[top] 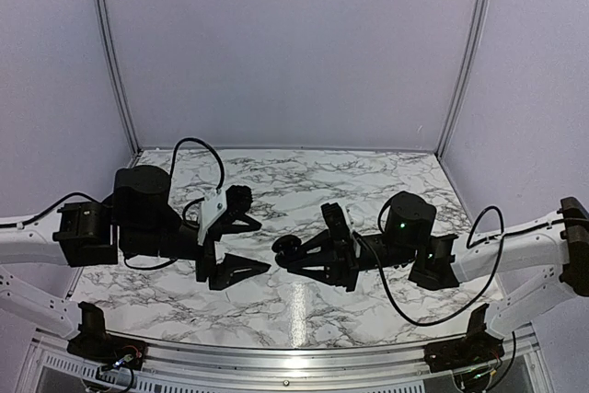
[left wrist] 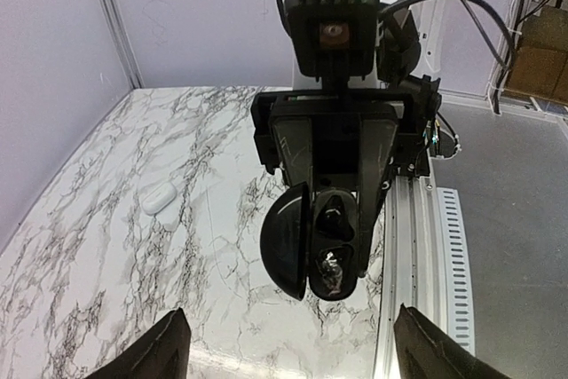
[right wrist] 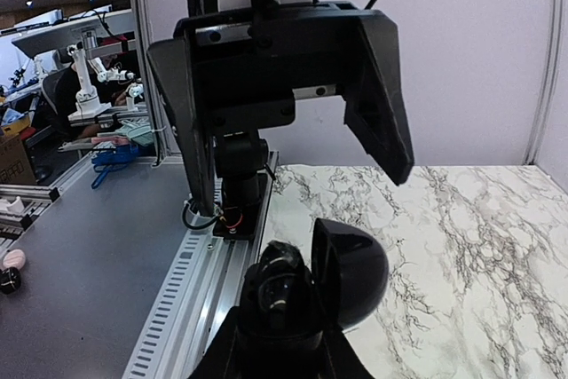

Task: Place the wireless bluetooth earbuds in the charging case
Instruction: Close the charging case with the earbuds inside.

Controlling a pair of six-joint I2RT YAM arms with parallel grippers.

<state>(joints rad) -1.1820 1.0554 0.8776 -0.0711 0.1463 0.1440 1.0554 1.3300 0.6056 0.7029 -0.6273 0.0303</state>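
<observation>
My right gripper (top: 299, 253) is shut on the base of an open black charging case (top: 288, 248) and holds it above the marble table. In the left wrist view the case's lid (left wrist: 286, 241) stands open to the left of the base (left wrist: 335, 250). A dark earbud (left wrist: 333, 219) sits in the upper well, and something dark and shiny (left wrist: 330, 270) sits in the lower one. My left gripper (top: 258, 244) is open and empty, facing the case with a small gap between them. In the right wrist view the case (right wrist: 288, 295) sits between my right fingers, below the open left gripper (right wrist: 302, 184). No white earbuds are in view.
A white closed case (left wrist: 160, 197) lies on the marble table (left wrist: 106, 246) toward the back. A slotted aluminium rail (left wrist: 426, 237) runs along the near edge. Pale walls (top: 294, 43) enclose the back and sides.
</observation>
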